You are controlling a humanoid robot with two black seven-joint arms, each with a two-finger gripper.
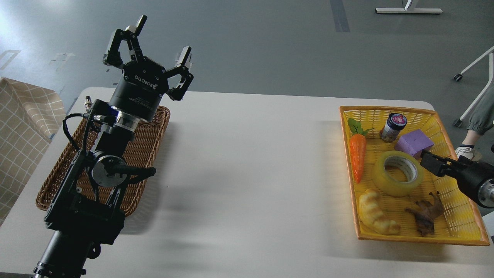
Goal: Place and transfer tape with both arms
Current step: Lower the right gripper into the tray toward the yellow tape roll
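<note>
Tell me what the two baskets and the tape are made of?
The brown basket looks like woven wicker or rattan: matte strands in tight rows. The yellow basket looks like glossy woven plastic with an orange rim, though the material isn't certain. The tape looks like shiny translucent yellow plastic film wound on a pale core, possibly cardboard.

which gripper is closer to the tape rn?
Right. The right gripper sits just beside the tape in the yellow basket. The left gripper is raised open over the wicker basket, across the table.
</note>
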